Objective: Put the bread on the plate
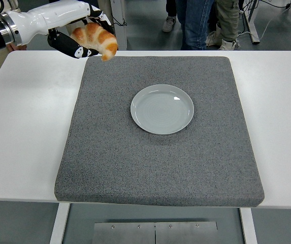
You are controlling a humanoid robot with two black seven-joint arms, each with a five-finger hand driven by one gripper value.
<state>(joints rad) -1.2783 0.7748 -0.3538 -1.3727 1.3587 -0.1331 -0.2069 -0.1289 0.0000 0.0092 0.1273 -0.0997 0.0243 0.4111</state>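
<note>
Over your counter (28, 127), the left hand (76, 38) grips the bread (95, 38) (raised, far-left corner), well apart from the bare plate (162, 109).

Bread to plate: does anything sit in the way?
Nothing visible does. The left hand holds the bread above the grey mat's far left corner; only bare mat lies between it and the empty plate.

Golden-brown bread (96, 39); pale grey plate (162, 109); speckled dark-grey mat (160, 162); white table (23, 132).
</note>
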